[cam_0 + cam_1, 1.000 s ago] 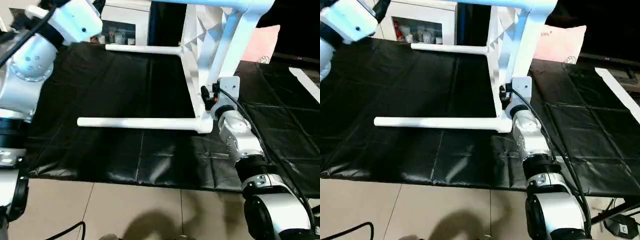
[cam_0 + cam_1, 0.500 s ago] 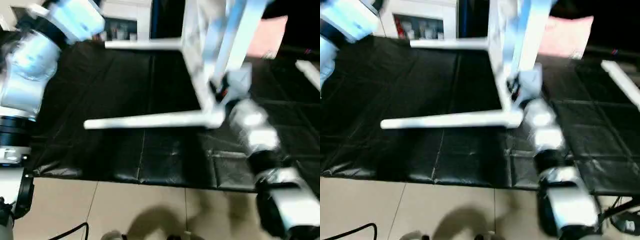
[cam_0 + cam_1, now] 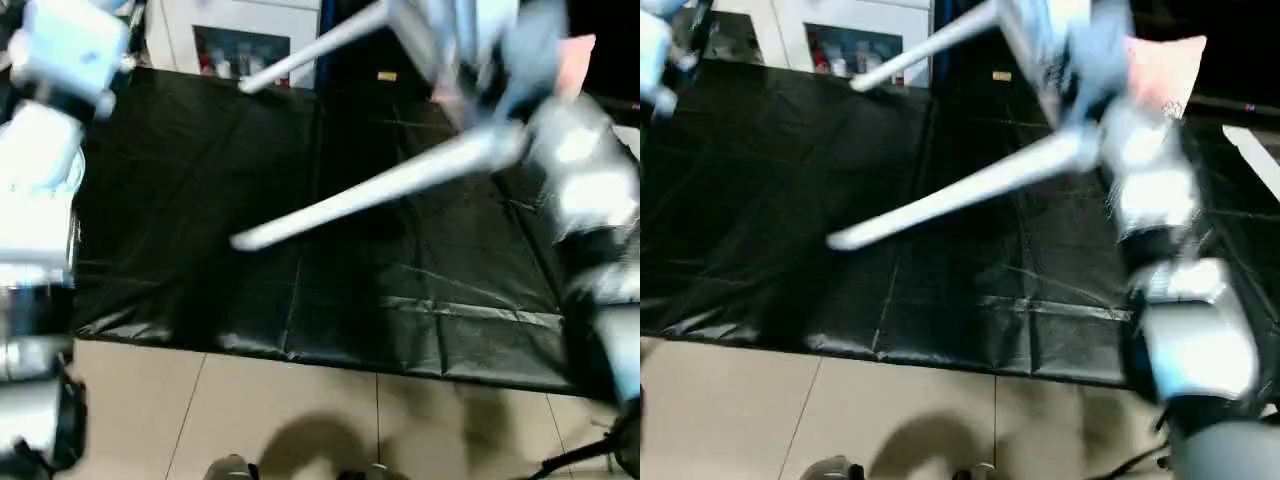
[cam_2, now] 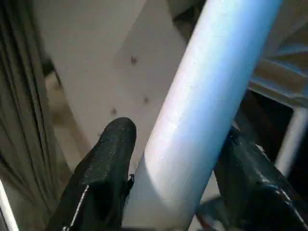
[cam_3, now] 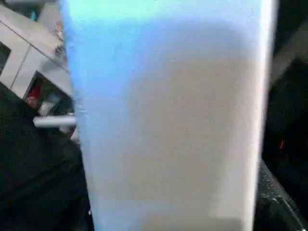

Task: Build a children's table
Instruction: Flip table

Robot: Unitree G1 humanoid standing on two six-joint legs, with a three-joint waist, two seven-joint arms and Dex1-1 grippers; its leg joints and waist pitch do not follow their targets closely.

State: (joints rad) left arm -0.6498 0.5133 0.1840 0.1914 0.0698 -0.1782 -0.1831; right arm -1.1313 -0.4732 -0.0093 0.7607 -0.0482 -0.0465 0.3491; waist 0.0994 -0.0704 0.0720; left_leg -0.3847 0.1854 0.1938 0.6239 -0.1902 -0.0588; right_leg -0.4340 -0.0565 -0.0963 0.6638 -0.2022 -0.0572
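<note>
Left wrist view: leg (image 4: pixel 192 125) is bracketed by left gripper (image 4: pixel 175 178) jaws, contact unclear. Children's table (image 3: pixel 440 40) is held tilted above black mat (image 3: pixel 200 200); right gripper (image 5: pixel 173 211) jaws not discernible. Step judged: righting. Next: legs set down level.

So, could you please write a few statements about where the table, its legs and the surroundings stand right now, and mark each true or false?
1. A white tube leg lies between the two black fingers of the left gripper. True.
2. The children's table lies flat on the black mat. False: it is lifted and tilted, its near leg slanting above the mat.
3. A pink pillow sits behind the table. True.
4. The mat covers the whole floor. False: beige floor tiles show at its near edge.
5. A white cabinet with glass doors stands beyond the mat. True.
</note>
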